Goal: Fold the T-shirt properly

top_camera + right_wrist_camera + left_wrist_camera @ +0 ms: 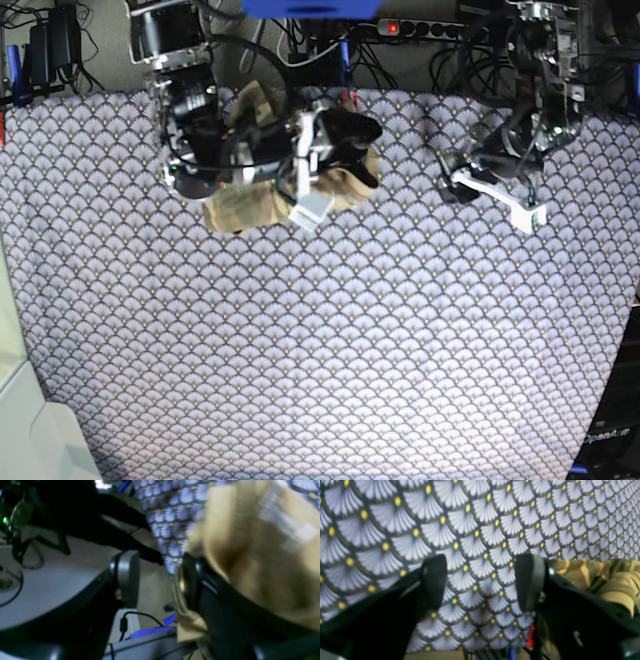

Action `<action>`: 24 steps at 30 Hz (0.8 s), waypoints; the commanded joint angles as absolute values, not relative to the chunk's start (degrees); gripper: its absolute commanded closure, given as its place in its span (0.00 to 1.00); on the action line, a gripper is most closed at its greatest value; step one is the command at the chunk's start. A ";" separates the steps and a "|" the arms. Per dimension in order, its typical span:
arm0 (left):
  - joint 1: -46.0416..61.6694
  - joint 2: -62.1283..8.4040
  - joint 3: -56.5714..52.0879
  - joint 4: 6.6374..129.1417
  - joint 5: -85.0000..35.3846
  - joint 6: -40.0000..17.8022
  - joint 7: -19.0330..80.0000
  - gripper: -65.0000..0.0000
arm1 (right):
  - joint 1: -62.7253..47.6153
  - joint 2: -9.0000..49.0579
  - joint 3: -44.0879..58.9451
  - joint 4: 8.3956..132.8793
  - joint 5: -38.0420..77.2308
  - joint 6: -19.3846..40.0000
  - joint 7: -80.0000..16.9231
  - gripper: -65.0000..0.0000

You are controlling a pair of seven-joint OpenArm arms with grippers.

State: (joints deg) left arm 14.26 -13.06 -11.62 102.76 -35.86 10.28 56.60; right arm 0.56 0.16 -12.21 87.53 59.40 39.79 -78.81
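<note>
The camouflage T-shirt (pixel 250 205) lies bunched in a heap at the table's far left-centre, partly under my right arm. In the right wrist view its tan cloth (pixel 250 545) drapes over the outer side of one finger. My right gripper (pixel 157 580) is open with nothing between the jaws, and in the base view it (pixel 352 135) sits at the heap's right end. My left gripper (pixel 482 580) is open and empty, well above the patterned cloth. The shirt (pixel 607 580) lies just beyond its right finger. In the base view the left gripper (pixel 452 183) is apart from the heap, to its right.
The purple-grey fan-scale cloth (pixel 330 350) covers the whole table. Cables and a power strip (pixel 430 28) run behind the far edge. In the right wrist view the table's edge, a white surface (pixel 50 585) and cables lie below the gripper.
</note>
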 commanded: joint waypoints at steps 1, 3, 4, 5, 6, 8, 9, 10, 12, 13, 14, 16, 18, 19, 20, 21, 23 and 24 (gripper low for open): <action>13.93 -13.58 -12.00 103.87 -36.35 10.07 56.13 0.35 | 2.33 0.13 -12.70 88.75 61.23 40.00 -77.93 0.53; 13.93 -13.58 -12.09 103.87 -36.35 10.07 56.13 0.35 | 3.38 0.31 -13.85 88.84 61.32 40.00 -78.02 0.53; 13.93 -13.58 -12.09 103.87 -36.35 10.07 56.13 0.35 | 3.82 0.48 -13.93 89.27 61.32 40.00 -77.93 0.53; 14.02 -13.58 -12.09 103.87 -36.35 10.07 56.13 0.35 | 4.44 0.92 -13.85 89.98 61.32 40.00 -77.93 0.53; 14.02 -13.58 -12.09 103.87 -36.35 9.98 56.13 0.35 | 5.05 1.63 -13.93 90.95 61.32 40.00 -77.93 0.54; 14.64 -13.67 -12.09 103.87 -36.26 9.98 56.13 0.35 | 6.02 2.68 -13.93 93.49 61.32 40.00 -77.93 0.54; 14.81 -13.85 -12.09 103.87 -36.26 9.98 56.13 0.35 | 6.64 3.47 -13.85 94.81 61.23 40.00 -77.93 0.54; 14.90 -14.37 -12.18 103.87 -36.26 9.98 56.13 0.35 | 7.34 4.53 -13.85 96.31 61.23 40.00 -77.93 0.55; 14.99 -14.99 -12.18 103.87 -36.26 9.98 56.13 0.35 | 8.13 5.85 -13.76 99.21 61.23 40.00 -77.93 0.58; 14.99 -14.99 -12.18 103.87 -36.26 9.98 56.13 0.35 | 8.48 6.55 -13.76 100.62 61.23 40.00 -77.93 0.60; 14.99 -15.08 -12.26 103.87 -36.26 9.98 56.13 0.35 | 8.75 7.34 -13.76 101.49 61.23 40.00 -77.93 0.63; 14.99 -15.08 -12.26 104.22 -36.26 9.98 56.13 0.35 | 9.19 9.36 -13.76 101.93 61.14 40.00 -77.93 0.71; 15.08 -15.08 -12.26 106.07 -36.26 9.98 56.13 0.35 | 9.19 11.38 -12.44 101.76 61.14 40.00 -77.41 0.80; 15.08 -15.08 -12.26 106.95 -36.26 9.98 56.13 0.35 | 8.84 12.18 -11.56 101.76 61.14 40.00 -76.88 0.84; 14.90 -14.90 -12.26 107.65 -36.26 9.98 56.13 0.35 | 8.48 12.79 -10.95 101.76 61.14 40.00 -76.26 0.88; 14.73 -14.90 -12.26 108.18 -36.35 9.98 56.13 0.35 | 8.04 13.14 -10.59 101.76 61.14 40.00 -75.91 0.90; 14.55 -14.73 -12.26 108.97 -36.35 9.98 56.13 0.35 | 6.64 13.32 -10.59 101.76 61.14 40.00 -75.56 0.91; 14.55 -14.73 -12.26 109.05 -36.35 9.98 56.13 0.35 | 6.02 13.23 -10.68 101.76 61.14 40.00 -75.03 0.91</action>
